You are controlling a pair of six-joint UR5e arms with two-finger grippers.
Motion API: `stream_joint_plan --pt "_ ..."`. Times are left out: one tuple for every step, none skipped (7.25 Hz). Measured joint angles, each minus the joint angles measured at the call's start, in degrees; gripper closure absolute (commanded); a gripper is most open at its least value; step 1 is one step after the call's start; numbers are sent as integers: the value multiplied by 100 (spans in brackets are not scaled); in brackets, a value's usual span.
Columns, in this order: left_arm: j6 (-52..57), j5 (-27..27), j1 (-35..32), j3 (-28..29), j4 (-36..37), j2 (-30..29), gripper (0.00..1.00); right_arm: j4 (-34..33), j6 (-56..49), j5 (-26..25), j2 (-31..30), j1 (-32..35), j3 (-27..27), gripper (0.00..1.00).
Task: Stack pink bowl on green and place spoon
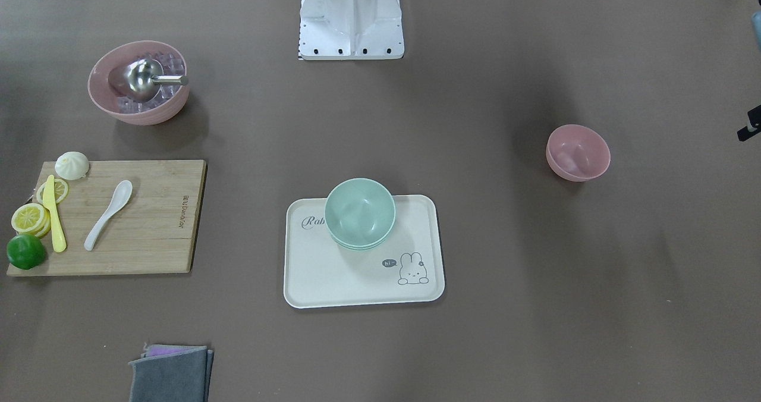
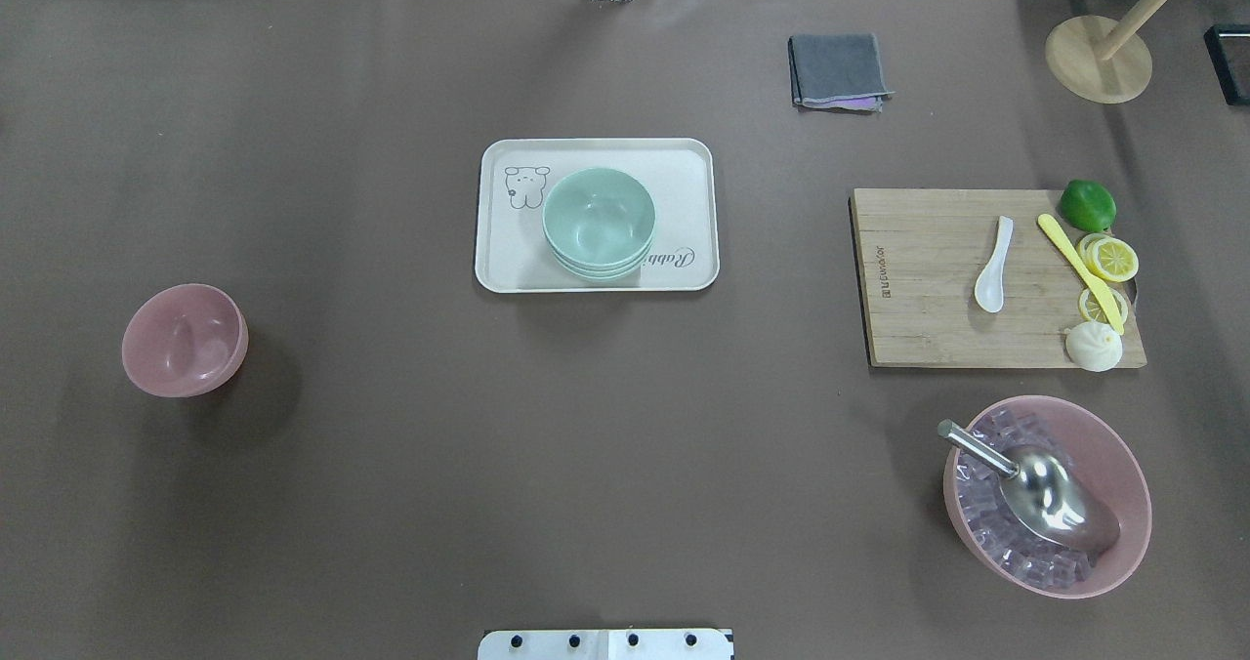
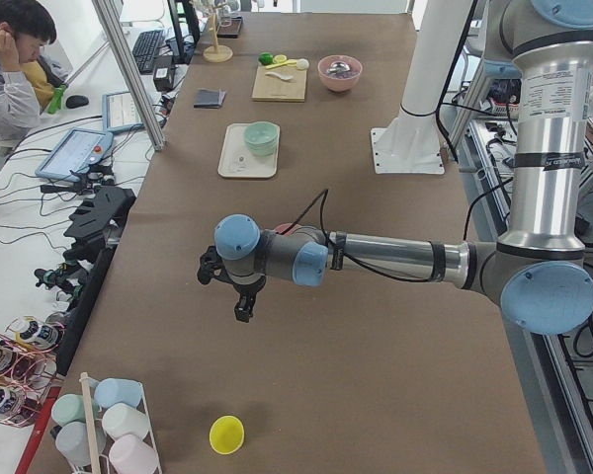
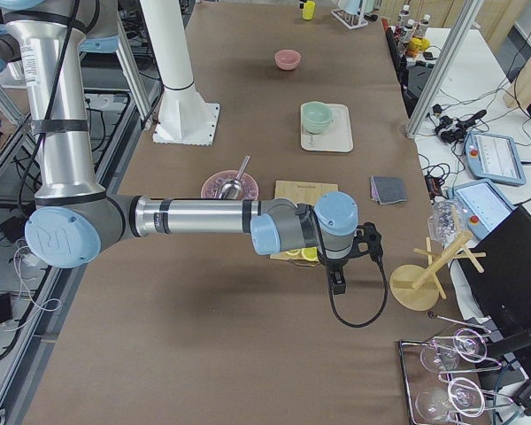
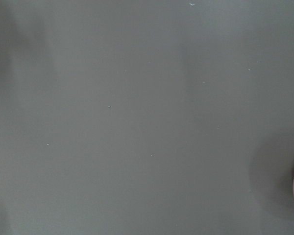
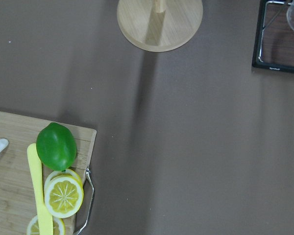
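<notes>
Left gripper, right gripper: being held aloft; width cannot be told.
Pink bowl: being seen mid-left, unstacked.
Green bowl: upper centre, on tray.
Spoon: right, on board.
Progress: nothing begun.

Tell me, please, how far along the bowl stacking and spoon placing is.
Done: nothing. Under way: nothing, both items lie untouched. Left: the small pink bowl sits alone, apart from the green bowls on the tray; the spoon lies on the cutting board.
</notes>
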Motion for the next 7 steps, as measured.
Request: stream_joint_plan --pt "-15 -3 0 1 2 1 2 -512 -4 -107 139 -44 33 0" --pt "-20 -1 0 6 3 0 2 -845 -20 -376 229 -179 55 0" --pt "-44 -1 0 6 3 0 2 -1040 -46 -703 210 -309 169 0" --pt "-119 -7 3 8 1 -2 2 -1100 -36 -878 10 -368 449 0" --pt "-192 -15 6 22 -3 -4 2 -1090 -5 -919 -232 -365 725 0" --pt "-225 -21 7 33 -5 -4 2 -1079 36 -887 -370 -334 894 0" --pt "-231 -24 8 30 -9 -4 2 -1075 117 -835 -429 -320 974 0"
